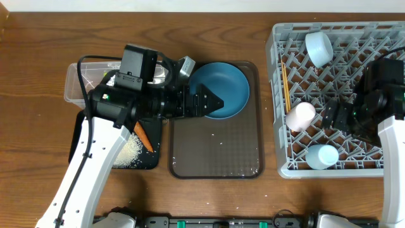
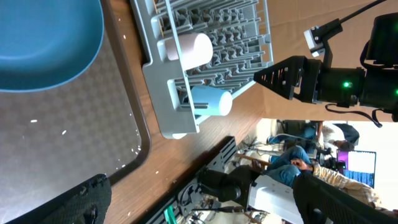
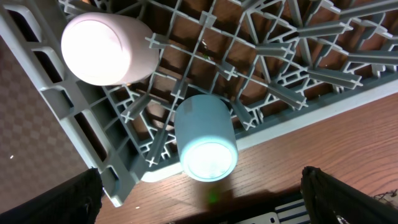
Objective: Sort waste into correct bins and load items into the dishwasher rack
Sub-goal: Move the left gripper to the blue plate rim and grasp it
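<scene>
The blue plate point(image 1: 228, 85) lies at the back of the brown tray point(image 1: 215, 152); it also shows in the left wrist view point(image 2: 43, 43). My left gripper point(image 1: 212, 101) hovers over the plate's left rim, open and empty point(image 2: 205, 205). The grey rack point(image 1: 342, 38) holds the pink cup point(image 1: 300, 116), the light blue cup point(image 1: 321, 155), the white-and-blue bowl point(image 1: 318, 47) and the chopsticks point(image 1: 286, 85). My right gripper point(image 1: 335, 116) is open and empty point(image 3: 199, 199) over the rack, above the light blue cup point(image 3: 205, 140) and beside the pink cup point(image 3: 102, 50). The carrot point(image 1: 144, 136) and rice point(image 1: 130, 152) lie in the black bin point(image 1: 77, 149).
The clear bin point(image 1: 79, 82) stands behind the black bin, partly hidden by my left arm. A few rice grains are scattered on the tray point(image 2: 74, 124). The rack point(image 2: 205, 62) sits right of the tray, near the table's front edge point(image 3: 280, 168).
</scene>
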You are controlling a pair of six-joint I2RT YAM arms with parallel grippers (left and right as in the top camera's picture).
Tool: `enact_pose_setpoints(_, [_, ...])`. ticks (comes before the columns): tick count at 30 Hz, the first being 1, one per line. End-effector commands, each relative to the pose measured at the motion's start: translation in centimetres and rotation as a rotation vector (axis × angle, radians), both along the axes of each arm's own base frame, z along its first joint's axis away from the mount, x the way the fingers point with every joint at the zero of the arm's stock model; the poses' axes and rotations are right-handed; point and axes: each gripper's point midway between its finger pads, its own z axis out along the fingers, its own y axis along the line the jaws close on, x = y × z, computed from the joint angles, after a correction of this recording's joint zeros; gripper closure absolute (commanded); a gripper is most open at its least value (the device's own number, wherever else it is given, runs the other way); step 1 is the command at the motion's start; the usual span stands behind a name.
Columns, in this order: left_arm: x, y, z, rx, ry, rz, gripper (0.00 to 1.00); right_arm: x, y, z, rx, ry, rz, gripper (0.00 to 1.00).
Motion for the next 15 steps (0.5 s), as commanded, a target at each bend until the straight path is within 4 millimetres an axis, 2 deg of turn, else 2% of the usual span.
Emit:
enact_pose_setpoints(1, [0.7, 0.5, -0.8, 0.051, -0.033, 0.024, 0.05, 0.1, -0.2, 0.5, -0.009, -0.017, 0.007, 0.01])
enact_pose_setpoints(7, [3.8, 4.4, -3.8, 0.299, -0.028, 0.281, 0.07, 0.1, -0.2, 0.5, -0.009, -0.017, 0.007, 0.01])
enact_pose_setpoints(9, [4.5, 5.4, -4.1, 0.337, -0.014, 0.363, 0.15, 0.1, -0.2, 0.5, -0.009, -0.017, 0.007, 0.01])
enact_pose_setpoints(12, [5.7, 6.6, -4.4, 0.391, -0.046, 0.431, 0.22, 0.1, -0.2, 0.5, -0.009, -0.017, 0.007, 0.01])
enact_pose_setpoints(15, [6.6, 7.6, -5.4, 0.451, -0.039, 0.49, 0.36, 0.1, -0.2, 0.5, -0.009, -0.017, 0.007, 0.01])
